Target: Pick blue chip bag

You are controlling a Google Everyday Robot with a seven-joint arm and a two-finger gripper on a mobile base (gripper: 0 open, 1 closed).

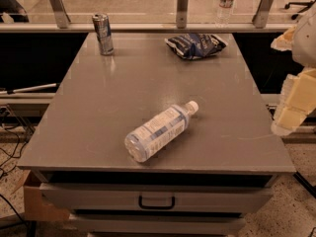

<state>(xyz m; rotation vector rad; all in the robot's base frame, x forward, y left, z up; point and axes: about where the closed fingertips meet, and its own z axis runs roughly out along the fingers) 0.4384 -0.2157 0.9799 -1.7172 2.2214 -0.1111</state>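
Hanging at the right edge of view, the hand (pixel 294 104) sits off the side of the surface (pixel 118 90), about level with its near half, pale and angled downward; whether it is spread or pressed together I cannot tell. It touches nothing. Well apart from it, the blue chip bag (pixel 196 45) lies crumpled at the far edge, right of centre. A water bottle (pixel 159 131) lies on its side near the front, and a can (pixel 102 33) stands at the far left.
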